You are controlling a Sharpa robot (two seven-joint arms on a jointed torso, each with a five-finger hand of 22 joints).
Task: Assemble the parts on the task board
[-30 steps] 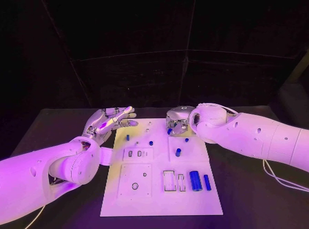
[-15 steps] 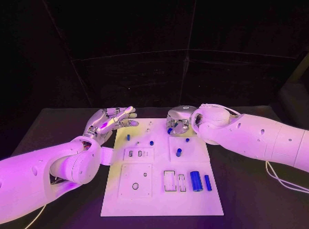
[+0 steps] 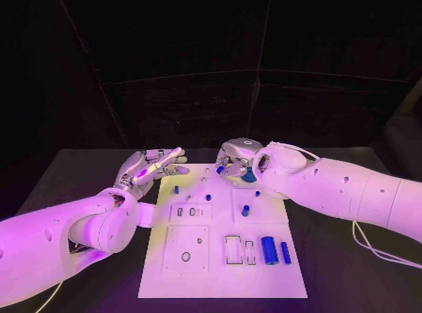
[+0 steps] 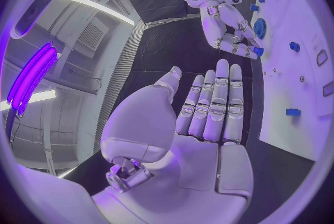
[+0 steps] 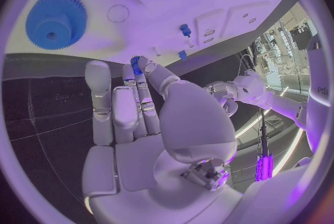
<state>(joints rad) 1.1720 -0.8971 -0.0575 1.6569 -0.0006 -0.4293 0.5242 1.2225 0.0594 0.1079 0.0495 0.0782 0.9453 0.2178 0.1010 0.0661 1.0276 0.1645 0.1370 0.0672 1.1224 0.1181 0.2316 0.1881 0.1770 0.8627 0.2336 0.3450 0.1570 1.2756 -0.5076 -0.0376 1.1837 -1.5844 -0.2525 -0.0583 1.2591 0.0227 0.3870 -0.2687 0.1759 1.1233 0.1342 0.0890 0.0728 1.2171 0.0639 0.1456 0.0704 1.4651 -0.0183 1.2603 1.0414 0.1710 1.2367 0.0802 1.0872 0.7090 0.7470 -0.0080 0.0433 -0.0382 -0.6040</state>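
A: Right hand (image 3: 234, 161) state?
B: Over the far edge of the task board (image 3: 220, 274), at 12 o'clock. Right wrist view: thumb and a finger pinch a small blue part (image 5: 135, 61). A blue gear (image 5: 55, 20) lies on the board beyond the fingertips, apart from them.

A: Left hand (image 3: 150, 165)?
B: Fingers apart, holding nothing, off the board's far-left corner at 10 o'clock, above the desk (image 3: 79, 173).

A: Remaining parts?
B: Two blue cylinders (image 3: 274, 250) at 4 o'clock, side by side; small blue pegs (image 3: 246, 210) mid-board.
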